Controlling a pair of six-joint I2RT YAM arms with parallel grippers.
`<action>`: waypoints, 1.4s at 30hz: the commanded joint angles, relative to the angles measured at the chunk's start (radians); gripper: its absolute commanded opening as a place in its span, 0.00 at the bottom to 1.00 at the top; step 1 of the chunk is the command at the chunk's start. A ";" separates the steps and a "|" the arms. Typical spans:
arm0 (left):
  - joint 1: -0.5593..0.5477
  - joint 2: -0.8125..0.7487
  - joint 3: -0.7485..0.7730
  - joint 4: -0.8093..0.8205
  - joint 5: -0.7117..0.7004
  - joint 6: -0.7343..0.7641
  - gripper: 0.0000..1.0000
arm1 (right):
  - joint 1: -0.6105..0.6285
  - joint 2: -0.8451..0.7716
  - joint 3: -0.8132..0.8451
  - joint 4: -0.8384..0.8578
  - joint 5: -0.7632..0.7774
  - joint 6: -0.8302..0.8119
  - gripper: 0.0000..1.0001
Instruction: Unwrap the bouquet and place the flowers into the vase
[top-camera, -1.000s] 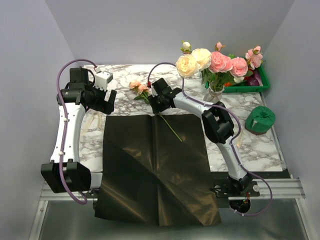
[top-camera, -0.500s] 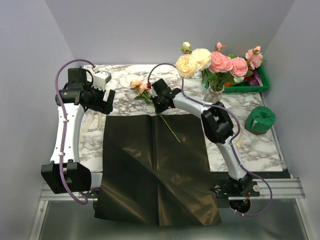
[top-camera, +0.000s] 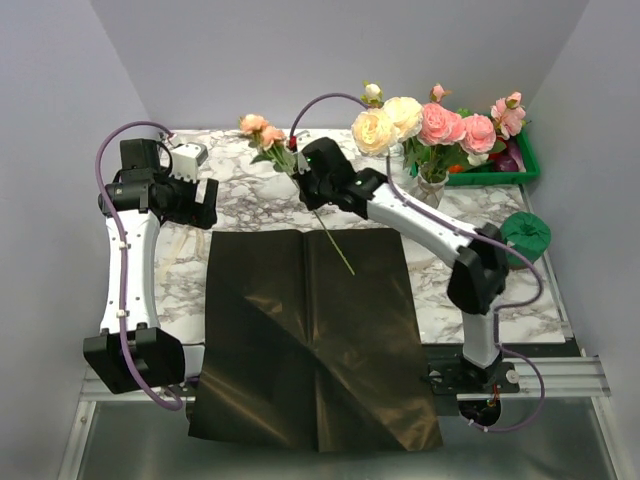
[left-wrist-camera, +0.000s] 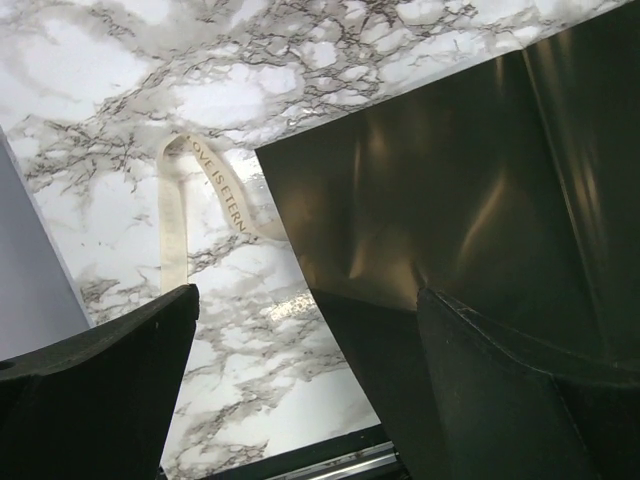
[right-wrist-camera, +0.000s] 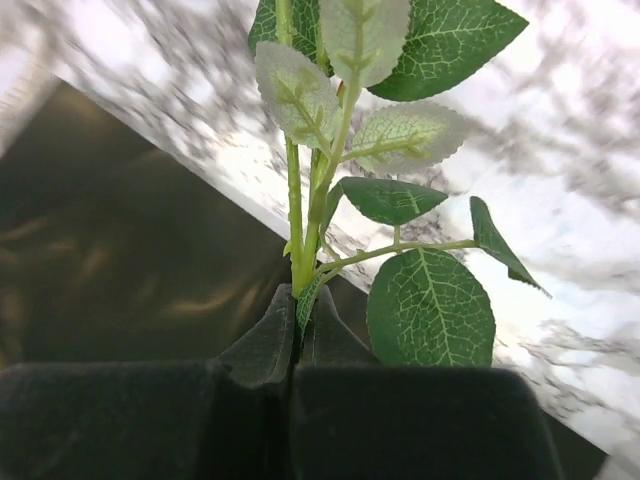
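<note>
The bouquet is undone: its black wrapper (top-camera: 310, 330) lies spread flat on the marble table. My right gripper (top-camera: 300, 180) is shut on the green stem (right-wrist-camera: 295, 200) of a small peach flower (top-camera: 258, 127), held off the table with the stem's lower end (top-camera: 338, 252) hanging over the wrapper's far edge. In the right wrist view my right gripper (right-wrist-camera: 302, 320) pinches stem and leaf together. The vase (top-camera: 432, 186) stands at the back right holding several pink and cream flowers (top-camera: 425, 122). My left gripper (top-camera: 200, 200) hangs open beside the wrapper's far left corner (left-wrist-camera: 450, 180), holding nothing.
A cream ribbon (left-wrist-camera: 175, 215) lies on the marble left of the wrapper. A green crate (top-camera: 518, 168) sits in the back right corner, with a dark green crinkled round object (top-camera: 520, 238) in front of it. Grey walls close in both sides and the back.
My right gripper has shut on the peach flower's stem and lifted it off the table, up and towards the back. The left gripper has drawn slightly left, still open.
</note>
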 joint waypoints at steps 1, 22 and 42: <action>0.044 0.004 0.014 0.004 0.033 -0.038 0.99 | 0.063 -0.199 -0.075 0.056 0.083 -0.049 0.01; 0.059 -0.036 0.011 -0.028 0.063 -0.030 0.99 | 0.364 -0.838 -0.172 0.149 -0.081 -0.250 0.01; 0.059 0.009 0.106 -0.069 0.096 -0.022 0.99 | 0.363 -1.347 -0.485 0.384 0.495 -0.486 0.00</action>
